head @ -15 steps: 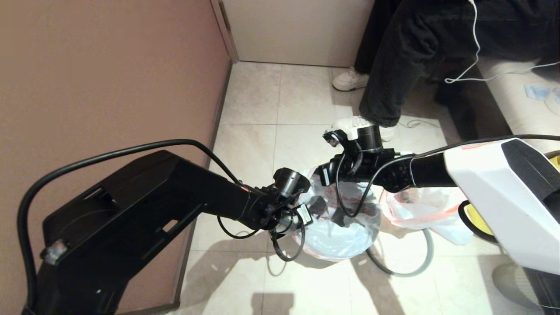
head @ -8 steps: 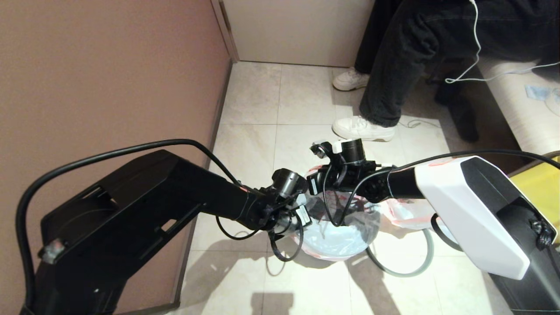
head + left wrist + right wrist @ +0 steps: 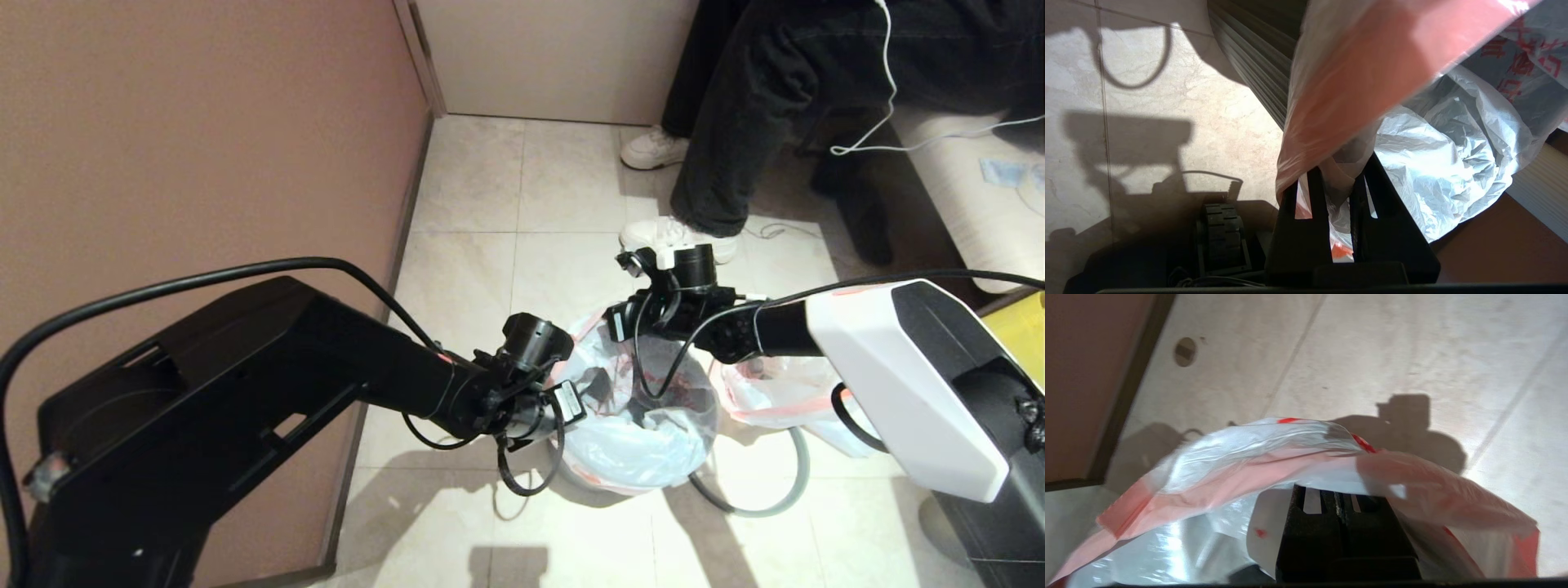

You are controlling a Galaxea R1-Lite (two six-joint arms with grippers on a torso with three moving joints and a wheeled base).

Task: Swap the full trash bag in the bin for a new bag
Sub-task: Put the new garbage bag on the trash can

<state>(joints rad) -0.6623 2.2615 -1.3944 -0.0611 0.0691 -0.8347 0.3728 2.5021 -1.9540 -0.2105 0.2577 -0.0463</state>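
Both end effectors pinch the rim of the new bag over the bin.

The left end effector (image 3: 1337, 192) is clamped on the pink-red rim band of the smooth translucent white plastic bag (image 3: 633, 437), just left of centre in the head view; the right end effector (image 3: 1339, 498) is clamped on the same band at the bag's upper edge. The bag drapes into the small round grey plastic bin (image 3: 1257, 53), low centre. A lumpy same-type bag (image 3: 784, 392) lies on the tile floor (image 3: 473, 269) just right, with a grey hoop (image 3: 767, 498) beside it.
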